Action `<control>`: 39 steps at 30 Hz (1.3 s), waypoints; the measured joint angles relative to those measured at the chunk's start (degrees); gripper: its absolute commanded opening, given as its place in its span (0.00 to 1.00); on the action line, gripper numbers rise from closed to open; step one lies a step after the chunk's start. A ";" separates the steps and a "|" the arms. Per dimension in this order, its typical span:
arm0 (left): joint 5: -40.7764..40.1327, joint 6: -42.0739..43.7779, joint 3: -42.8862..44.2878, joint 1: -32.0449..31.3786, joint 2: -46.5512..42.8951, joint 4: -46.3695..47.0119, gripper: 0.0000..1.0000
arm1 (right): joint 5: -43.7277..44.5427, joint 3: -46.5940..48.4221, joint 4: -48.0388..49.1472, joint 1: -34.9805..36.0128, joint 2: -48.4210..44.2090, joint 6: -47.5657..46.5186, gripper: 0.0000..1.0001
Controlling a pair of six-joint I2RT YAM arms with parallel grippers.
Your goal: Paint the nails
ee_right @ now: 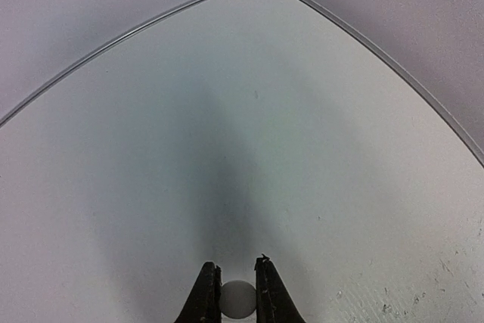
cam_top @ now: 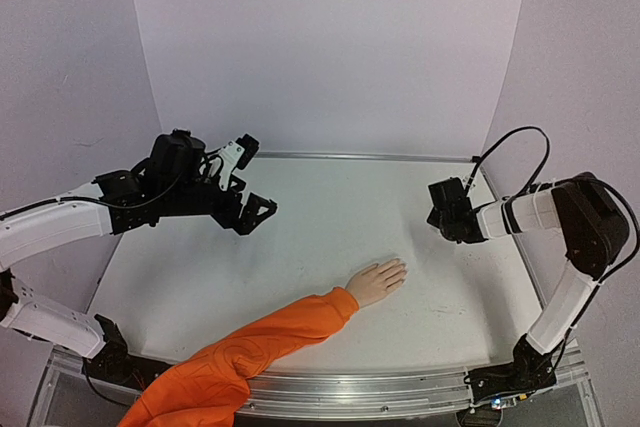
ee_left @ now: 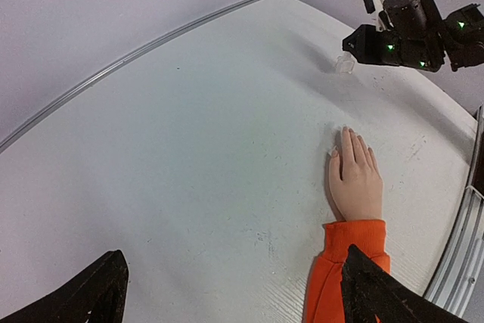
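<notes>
the mannequin hand (cam_top: 378, 281) lies flat at the near middle, its nails (ee_left: 349, 134) pointing far-right toward the right gripper (ee_right: 236, 281), which pinches a small white bottle (ee_right: 238, 299), probably the polish. the left gripper (cam_top: 258, 179) hovers spread wide, far left.

- Left arm (cam_top: 60, 222): smooth white shells, black joints, a chunky black wrist block
- Right arm (cam_top: 560, 217): white links, bulky black elbow, looping black cable (cam_top: 512, 142), small green lights (ee_left: 389, 47)
- Both carry black, angular jaws
</notes>
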 measured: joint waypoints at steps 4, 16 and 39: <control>0.00 0.00 -0.17 0.00 -0.15 0.00 0.99 | 0.83 -0.11 0.66 -0.20 2.32 2.40 0.07; -2.08 -2.95 -0.22 3.28 -0.20 0.00 0.99 | 1.81 -0.28 2.23 -0.20 3.87 2.54 0.48; -9.14 -4.55 -2.56 42.99 -4.79 7.21 1.00 | -33.55 -7.13 4.50 -18.71 -34.29 -29.68 0.98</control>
